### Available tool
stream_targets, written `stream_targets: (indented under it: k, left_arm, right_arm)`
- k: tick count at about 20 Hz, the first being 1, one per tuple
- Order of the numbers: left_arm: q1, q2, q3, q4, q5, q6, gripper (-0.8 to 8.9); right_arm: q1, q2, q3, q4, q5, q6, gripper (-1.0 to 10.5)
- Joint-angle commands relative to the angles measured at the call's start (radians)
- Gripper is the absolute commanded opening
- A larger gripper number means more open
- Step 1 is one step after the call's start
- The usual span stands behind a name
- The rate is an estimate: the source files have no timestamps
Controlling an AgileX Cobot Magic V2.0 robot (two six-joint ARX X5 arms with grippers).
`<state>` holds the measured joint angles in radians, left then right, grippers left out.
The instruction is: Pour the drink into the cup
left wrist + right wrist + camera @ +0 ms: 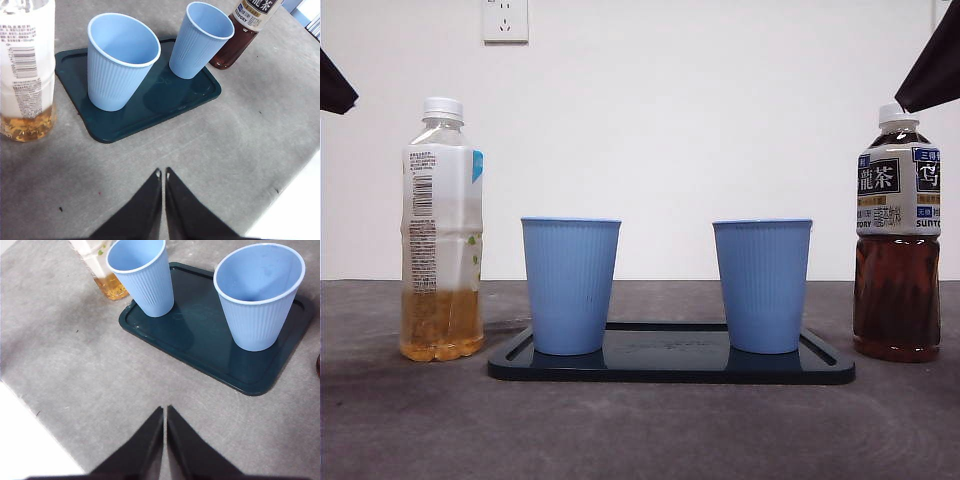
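– How far along is the pour?

– By the look of it, nothing is done yet. Two ribbed light-blue plastic cups stand upright on the dark, shallow rectangular tray, and the wrist views look down into both: the cup nearer the pale bottle and the cup nearer the dark bottle each look dry and empty.

– And the drinks?

– The clear plastic bottle with a white cap and a little amber liquid at the bottom stands on the grey desk just beside one end of the tray. The dark-brown tea bottle with a white cap and a navy-and-white label, nearly full, stands just beside the other end. Both caps are on.

– What about the arms?

– Both wait back from the tray. The left end effector has its jaws pressed together, holding nothing, over bare desk on the amber bottle's side. The right end effector is the same, jaws together and empty, on the tea bottle's side.

– So what is left?

– Everything, I judge: grasp a bottle, get its cap off, lift it, tilt it over a cup. Which drink is meant, the task does not say.
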<state>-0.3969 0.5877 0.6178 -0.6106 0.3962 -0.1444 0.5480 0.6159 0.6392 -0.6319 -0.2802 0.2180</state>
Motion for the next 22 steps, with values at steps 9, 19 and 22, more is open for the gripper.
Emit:
stream_targets:
  k: [9, 19, 22]
  left_arm:
    - [0.245, -0.245, -0.118, 0.364, -0.17, 0.274, 0.1]
    - [0.399, -0.486, -0.495, 0.47, -0.243, 0.264, 0.1]
    - [0.399, -0.517, -0.548, 0.469, -0.264, 0.264, 0.1]
  right_arm:
    - [0.006, 0.002, 0.016, 0.011, 0.0, 0.01, 0.1]
    - [0.006, 0.002, 0.016, 0.011, 0.0, 0.01, 0.1]
    - [0.006, 0.002, 0.016, 0.011, 0.0, 0.01, 0.1]
